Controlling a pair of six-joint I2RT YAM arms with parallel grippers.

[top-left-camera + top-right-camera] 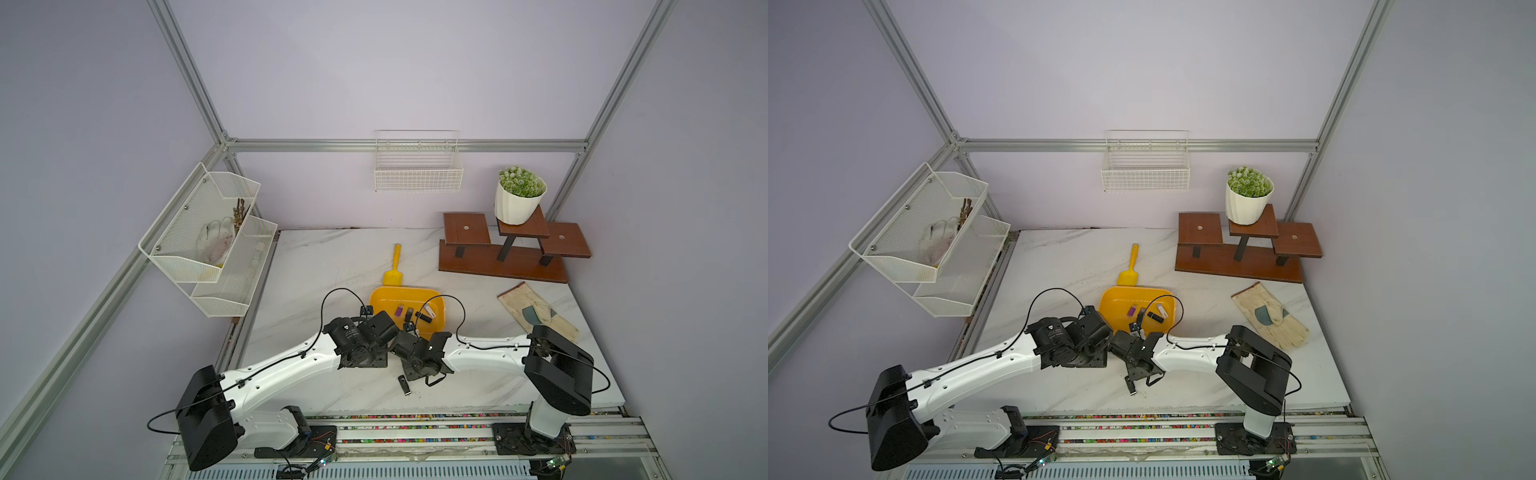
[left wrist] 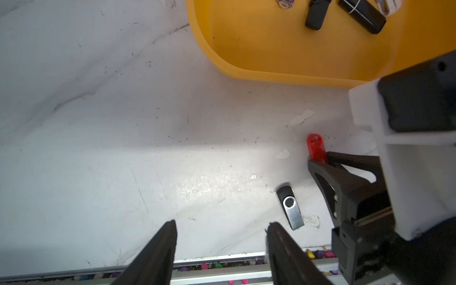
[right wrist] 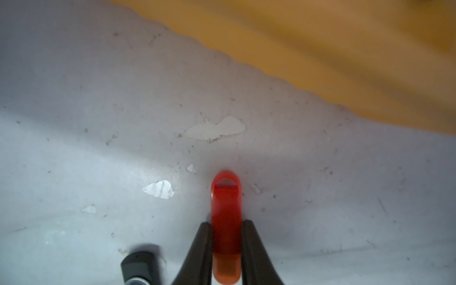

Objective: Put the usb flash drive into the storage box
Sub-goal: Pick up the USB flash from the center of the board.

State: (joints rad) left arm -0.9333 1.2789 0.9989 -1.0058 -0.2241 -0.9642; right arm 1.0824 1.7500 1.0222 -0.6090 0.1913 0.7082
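Storage box (image 1: 384, 299) (image 1: 1117, 301) sits mid-counter (image 1: 316, 266) in both top views, several drives inside; left wrist view: left end effector (image 2: 222, 223) gapes wide and empty, right end effector (image 2: 318, 158) pinches the red usb flash drive (image 2: 315, 145) near the box, outside its rim; right wrist view: fingers (image 3: 202, 246) clamp the drive short of the yellow wall.

The storage box (image 1: 386, 299) sits mid-table (image 1: 316, 266), with several stored drives (image 1: 424, 318) in it and the scoop (image 1: 394, 266) just behind its far rim. In front of the box, apart from its near rim, the usb flash drive (image 3: 225, 217) sits between my right claw's (image 3: 227, 222) fingers. A second drive (image 1: 404, 384) lies nearer the table's front edge, beside my left claw (image 2: 222, 223). The glove (image 1: 536, 311) lies right of the box.
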